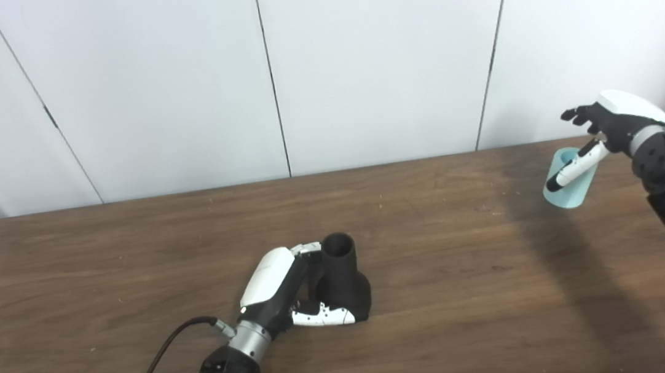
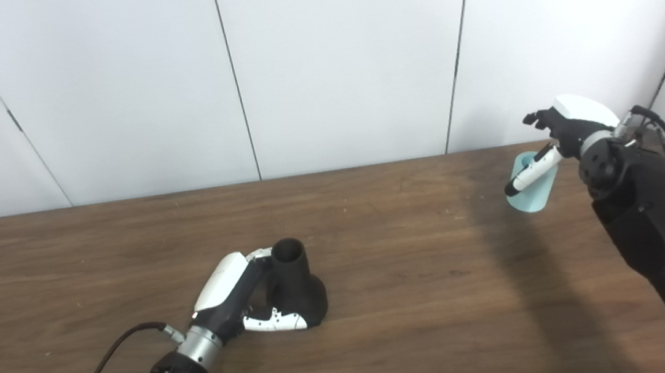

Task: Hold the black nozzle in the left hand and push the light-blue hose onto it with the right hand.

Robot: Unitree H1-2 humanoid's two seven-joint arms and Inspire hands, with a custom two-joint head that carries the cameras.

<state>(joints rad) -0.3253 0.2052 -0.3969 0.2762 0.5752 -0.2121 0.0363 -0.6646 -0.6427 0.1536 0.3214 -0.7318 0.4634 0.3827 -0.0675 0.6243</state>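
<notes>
Standing upright in the lower centre of the frame, the black nozzle (image 1: 345,278) is clasped by the left robot hand (image 1: 285,290), with the thumb laid across its flared base and the other fingers wrapped behind its neck; its open mouth is turned upward. At the right edge, the light-blue hose (image 1: 566,179), a short pale tube, is met by the right robot hand (image 1: 607,120): the thumb lies across its front, while the remaining fingers are spread above it, so a firm grip cannot be confirmed, nor can it be told whether the hose is lifted or resting on the tabletop (image 1: 130,263). The grasping step is judged to be in hand, with the nozzle secured and the hose not yet joined. Next, the hose would need to be gripped firmly, carried leftward and lined up over the nozzle's mouth. The two parts are well apart, and nothing is seen lying between them on the brown wood.
</notes>
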